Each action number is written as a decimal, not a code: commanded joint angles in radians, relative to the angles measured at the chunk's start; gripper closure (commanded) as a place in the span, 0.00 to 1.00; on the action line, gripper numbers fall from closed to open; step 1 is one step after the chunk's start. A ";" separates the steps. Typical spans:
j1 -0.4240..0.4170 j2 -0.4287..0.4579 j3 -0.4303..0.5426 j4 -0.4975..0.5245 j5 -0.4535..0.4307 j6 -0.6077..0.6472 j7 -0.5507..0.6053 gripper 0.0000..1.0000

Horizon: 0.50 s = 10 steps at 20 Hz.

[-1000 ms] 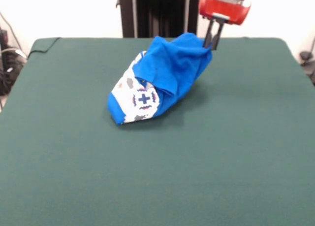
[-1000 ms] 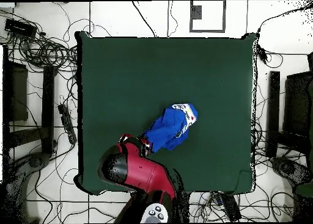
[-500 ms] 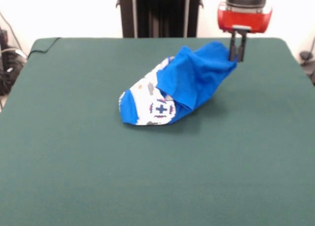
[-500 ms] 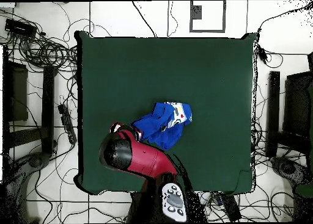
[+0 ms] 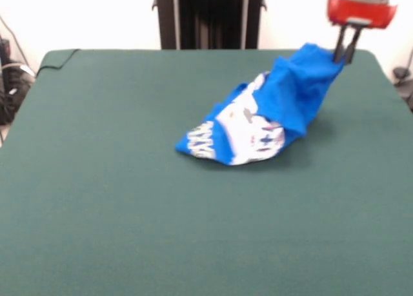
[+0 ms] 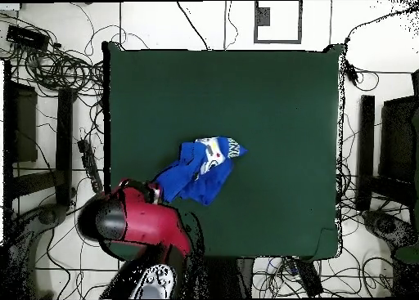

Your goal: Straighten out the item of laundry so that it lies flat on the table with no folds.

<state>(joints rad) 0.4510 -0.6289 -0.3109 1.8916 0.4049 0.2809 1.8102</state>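
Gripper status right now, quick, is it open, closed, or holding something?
Gripper: closed on an edge of the blue T-shirt, lifting that end while the rest trails on the green table.

Dark green felt-covered desk [image 5: 103, 199], wide and rectangular, crumpled bright blue T-shirt [image 5: 264, 118] lying on it toward one side edge, white printed front showing, one end raised off the desk surface.
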 commanded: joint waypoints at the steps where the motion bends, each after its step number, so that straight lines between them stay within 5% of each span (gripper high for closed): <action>1: 0.269 0.122 -0.317 -0.196 0.073 0.413 0.591 1.00; 6: 0.279 0.069 -0.266 -0.233 0.115 0.597 0.790 1.00; 10: 0.274 0.067 -0.296 -0.218 0.050 0.581 0.768 1.00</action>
<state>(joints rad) 0.7355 -0.5944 -0.5326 1.7429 0.4332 0.7512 2.2245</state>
